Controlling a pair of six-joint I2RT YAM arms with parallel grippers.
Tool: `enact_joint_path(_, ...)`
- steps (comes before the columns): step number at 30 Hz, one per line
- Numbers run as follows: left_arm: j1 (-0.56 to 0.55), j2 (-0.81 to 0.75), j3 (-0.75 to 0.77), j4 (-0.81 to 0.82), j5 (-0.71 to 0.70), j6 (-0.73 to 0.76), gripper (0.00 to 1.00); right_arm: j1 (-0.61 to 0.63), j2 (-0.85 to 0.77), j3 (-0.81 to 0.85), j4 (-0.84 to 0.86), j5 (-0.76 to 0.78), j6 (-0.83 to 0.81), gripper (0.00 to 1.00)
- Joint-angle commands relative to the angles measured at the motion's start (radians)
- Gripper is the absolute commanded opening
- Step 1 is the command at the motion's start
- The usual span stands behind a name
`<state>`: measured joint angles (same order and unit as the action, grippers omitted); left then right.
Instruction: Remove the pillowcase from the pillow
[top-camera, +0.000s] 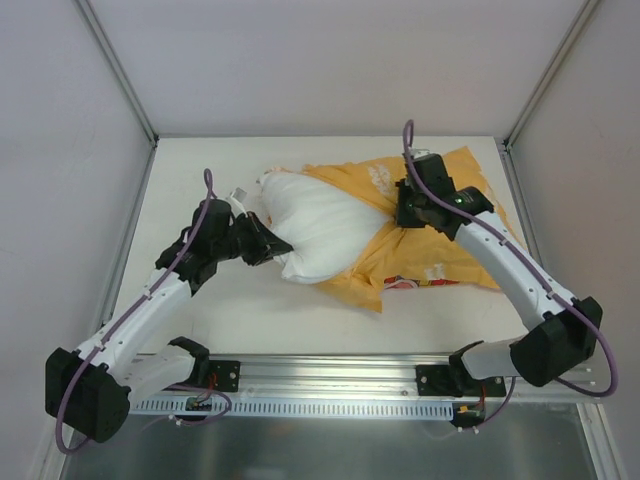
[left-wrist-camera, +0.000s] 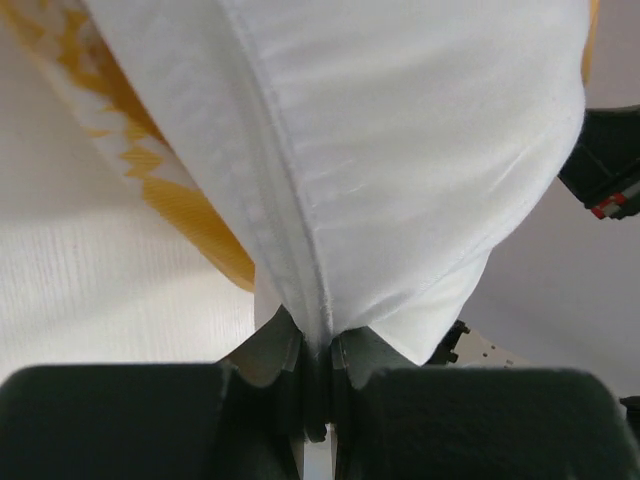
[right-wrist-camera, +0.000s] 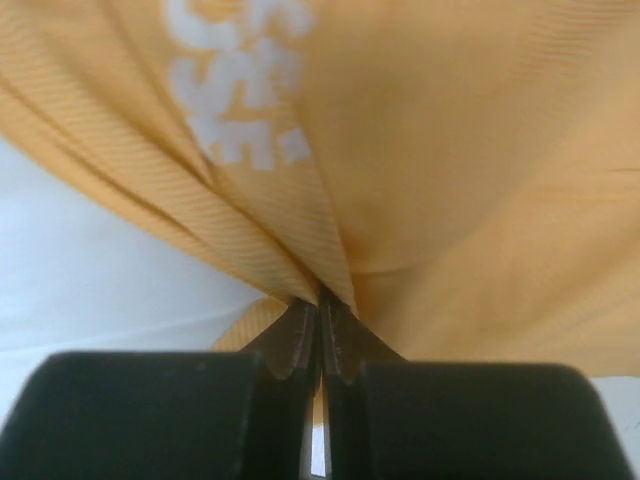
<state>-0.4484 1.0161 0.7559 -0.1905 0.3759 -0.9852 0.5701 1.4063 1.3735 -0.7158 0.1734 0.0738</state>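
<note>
Bright, even light fills the overhead view; faint soft shadows edge the pillow (top-camera: 320, 228) at centre. Both wrist views are close and slightly soft; the pillowcase (right-wrist-camera: 460, 150) blurs toward the dark bottom edge.

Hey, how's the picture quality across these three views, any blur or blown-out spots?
Top view: even soft light, sharp, only faint shadows on the table. Left wrist: the pillow is bright but its seam is readable, the dark left gripper body soft. Right wrist: the pillowcase weave is blurred, the right gripper body too.

The left arm (top-camera: 140, 310) and right arm (top-camera: 510, 265) both bend inward, each with jaws pinched tight.
</note>
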Motion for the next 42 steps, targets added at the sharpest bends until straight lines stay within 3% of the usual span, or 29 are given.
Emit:
enact_joint_path(1,0.121,-0.082,0.082,-0.064,0.061,0.06,0.0,-0.16,-0.108,-0.099,-0.036,0.064,0.003,0.01)
enact_joint_path(6,0.229,-0.111,0.177,-0.11,0.109,0.091,0.0,-0.262,-0.253,-0.189,-0.036,0.1,0.053,0.01)
enact_joint_path(11,0.293,-0.14,0.267,-0.148,0.142,0.099,0.0,-0.265,-0.395,-0.198,-0.022,0.109,0.103,0.01)
enact_joint_path(18,0.293,-0.279,0.014,-0.147,0.138,0.053,0.01,-0.207,-0.455,-0.398,0.047,-0.026,0.106,0.01)
enact_joint_path(19,0.293,-0.287,-0.031,-0.147,0.152,0.063,0.09,-0.178,-0.443,-0.453,0.055,-0.02,0.109,0.01)
enact_joint_path(21,0.293,-0.303,-0.061,-0.148,0.184,0.075,0.42,-0.151,-0.431,-0.503,0.065,-0.035,0.122,0.01)
enact_joint_path(22,0.293,-0.31,-0.073,-0.148,0.204,0.091,0.83,-0.144,-0.431,-0.545,0.079,-0.046,0.126,0.01)
enact_joint_path(23,0.293,-0.317,-0.075,-0.148,0.207,0.095,0.94,-0.136,-0.435,-0.562,0.085,-0.046,0.13,0.01)
enact_joint_path(24,0.293,-0.329,-0.072,-0.15,0.201,0.1,0.99,-0.127,-0.44,-0.576,0.091,-0.046,0.132,0.01)
enact_joint_path(31,0.293,-0.185,0.061,-0.17,0.095,0.148,0.99,-0.122,-0.507,-0.605,0.091,-0.074,0.109,0.01)
enact_joint_path(37,0.272,0.077,0.157,-0.162,0.006,0.181,0.99,-0.101,-0.527,-0.585,0.079,-0.084,0.107,0.01)
enact_joint_path(42,0.209,0.309,0.256,-0.116,0.044,0.21,0.99,-0.043,-0.518,-0.547,0.062,-0.071,0.109,0.01)
